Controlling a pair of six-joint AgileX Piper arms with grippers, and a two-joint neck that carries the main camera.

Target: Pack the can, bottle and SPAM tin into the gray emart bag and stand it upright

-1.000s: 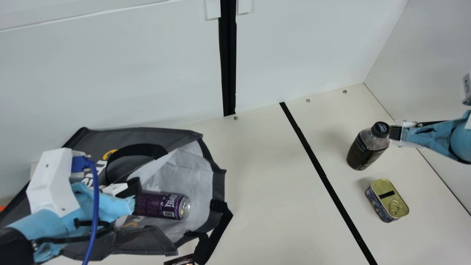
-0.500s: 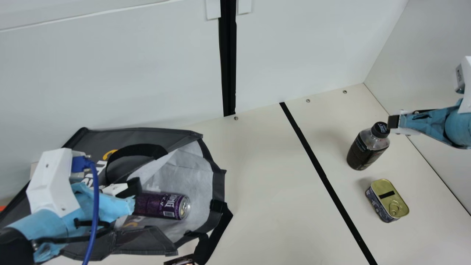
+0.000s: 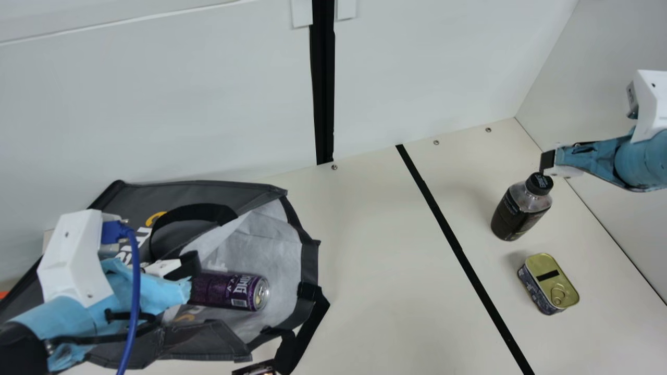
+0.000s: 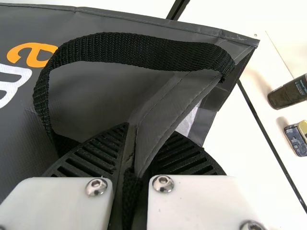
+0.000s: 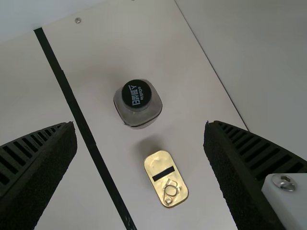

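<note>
In the main view, the gray emart bag (image 3: 307,260) lies at eight o'clock, the can (image 3: 229,290) inside; broad table (image 3: 385,260) separates it from the bottle (image 3: 521,208) at three and SPAM tin (image 3: 550,284) at four. The right gripper (image 3: 547,162) nears the cap, its wrist view showing fingers spread; the left wrist view shows the left gripper (image 3: 188,264) pinching bag fabric

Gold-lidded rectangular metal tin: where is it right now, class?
In the main view, the tin sits at the right, just below the black-capped dark plastic bottle.
</note>
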